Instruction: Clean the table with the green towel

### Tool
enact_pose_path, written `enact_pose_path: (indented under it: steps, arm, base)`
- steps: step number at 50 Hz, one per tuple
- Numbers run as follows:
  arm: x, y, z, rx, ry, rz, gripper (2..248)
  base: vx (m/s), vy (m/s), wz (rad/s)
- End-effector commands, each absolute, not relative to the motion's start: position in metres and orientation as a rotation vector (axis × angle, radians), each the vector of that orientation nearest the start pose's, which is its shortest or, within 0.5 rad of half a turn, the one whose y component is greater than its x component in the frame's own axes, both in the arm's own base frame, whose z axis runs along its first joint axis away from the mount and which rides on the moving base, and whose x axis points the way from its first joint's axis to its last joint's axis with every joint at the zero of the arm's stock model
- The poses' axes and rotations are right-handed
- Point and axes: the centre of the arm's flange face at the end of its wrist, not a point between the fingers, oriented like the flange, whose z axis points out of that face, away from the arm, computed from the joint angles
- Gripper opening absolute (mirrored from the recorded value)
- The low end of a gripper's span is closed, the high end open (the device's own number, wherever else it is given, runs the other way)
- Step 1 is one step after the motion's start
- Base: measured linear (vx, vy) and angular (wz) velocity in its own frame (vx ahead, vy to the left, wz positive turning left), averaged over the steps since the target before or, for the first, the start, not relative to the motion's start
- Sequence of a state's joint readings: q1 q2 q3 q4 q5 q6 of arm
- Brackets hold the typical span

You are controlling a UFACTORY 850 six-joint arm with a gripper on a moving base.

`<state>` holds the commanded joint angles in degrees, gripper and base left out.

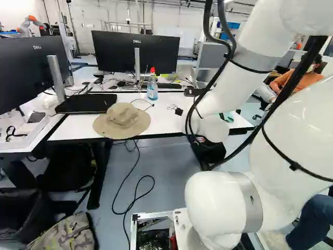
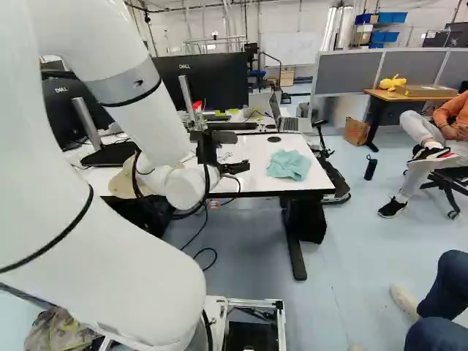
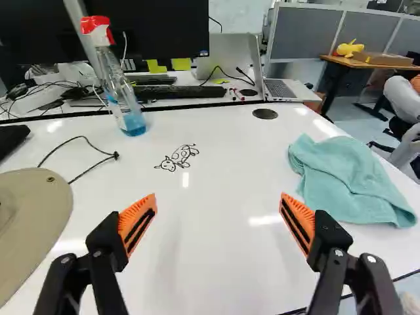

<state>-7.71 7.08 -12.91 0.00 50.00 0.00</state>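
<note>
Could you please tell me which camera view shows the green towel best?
The wrist view: the green towel appears there large and whole, its folds clear. The right base view shows it whole, but smaller, while the left base view shows only a bit of it past the arm.

From either side behind the arm [image 1: 234, 88], two cameras peer ahead and slightly down, both catching the counter's [image 3: 216, 216] near edge; the wrist one looks from close in, across the top towards the far edge.

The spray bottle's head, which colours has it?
The spray head is red and white, clearest in the wrist view.
</note>
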Motion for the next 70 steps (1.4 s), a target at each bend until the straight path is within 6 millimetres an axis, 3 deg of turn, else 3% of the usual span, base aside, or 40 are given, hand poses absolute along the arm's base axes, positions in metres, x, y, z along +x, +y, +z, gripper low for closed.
enact_pose_path:
  steps: [31,70]
  arm:
    - [0.336,-0.085,0.388,-2.640,0.327,-1.931,247]
    - [0.382,-0.144,0.388,-2.686,0.488,-1.944,247]
  base:
    - [0.000,0.000,0.000]
    - [0.000,0.000,0.000]
